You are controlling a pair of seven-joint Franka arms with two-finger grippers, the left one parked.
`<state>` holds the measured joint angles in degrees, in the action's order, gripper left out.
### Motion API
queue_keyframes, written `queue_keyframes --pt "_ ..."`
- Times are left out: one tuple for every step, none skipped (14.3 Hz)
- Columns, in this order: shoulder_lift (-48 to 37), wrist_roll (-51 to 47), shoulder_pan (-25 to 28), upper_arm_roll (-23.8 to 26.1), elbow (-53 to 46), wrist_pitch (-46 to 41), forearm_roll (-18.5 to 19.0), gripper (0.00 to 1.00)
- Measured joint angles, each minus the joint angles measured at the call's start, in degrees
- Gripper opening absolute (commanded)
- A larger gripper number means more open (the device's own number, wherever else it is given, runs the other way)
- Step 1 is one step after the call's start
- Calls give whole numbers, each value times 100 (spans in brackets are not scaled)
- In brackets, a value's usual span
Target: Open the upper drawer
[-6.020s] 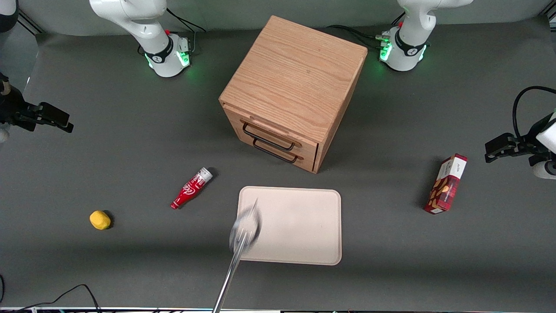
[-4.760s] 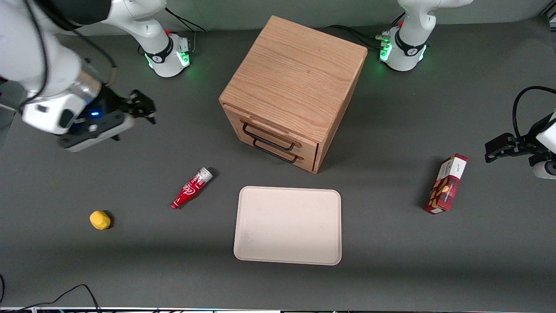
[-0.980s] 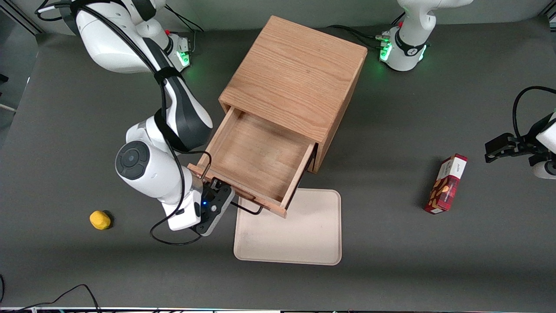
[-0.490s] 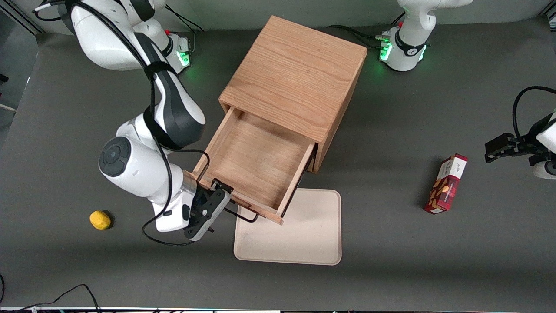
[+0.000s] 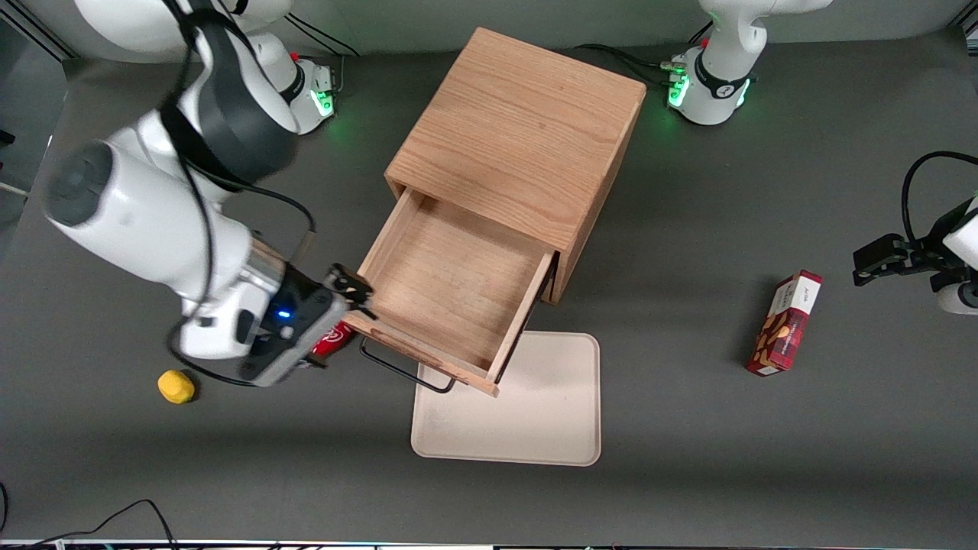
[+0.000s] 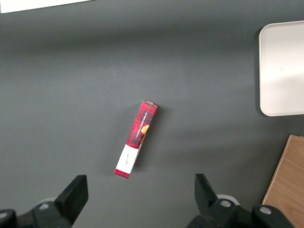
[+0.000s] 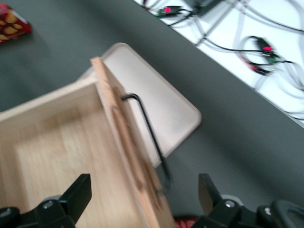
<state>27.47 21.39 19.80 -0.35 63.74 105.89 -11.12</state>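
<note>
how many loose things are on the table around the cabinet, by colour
red: 2, the bottle partly hidden under the gripper, which is open above the upper drawer's corner, and the biscuit box toward the parked arm's end
yellow: 1, the small lump
cream: 1, the tray
total: 4

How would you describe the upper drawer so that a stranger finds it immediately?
Find the oak cube cabinet at mid-table. The upper drawer sticks out of its front, an empty light-wood box overhanging the beige tray. Its thin black wire handle hangs free; the open hand hovers beside its corner.
</note>
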Motion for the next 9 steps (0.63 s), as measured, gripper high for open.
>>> queue_keyframes --pt "-248 -41 -121 -6 194 -47 199 100" --pt "-535 -74 -269 -14 477 -66 349 100" --pt "-840 -85 -444 -21 818 -71 437 100" --pt "-1140 -86 -643 -28 1165 -75 518 100" --pt "-1424 -86 -842 -33 1491 -77 632 100" --pt "-1685 -96 -1019 -39 1789 -77 738 100" --pt "-1905 -178 -1167 -45 2056 -77 791 100" --pt "-2100 -406 -1281 -60 2312 -77 830 100" --pt "-2262 -752 -1338 -90 2546 -77 873 100"
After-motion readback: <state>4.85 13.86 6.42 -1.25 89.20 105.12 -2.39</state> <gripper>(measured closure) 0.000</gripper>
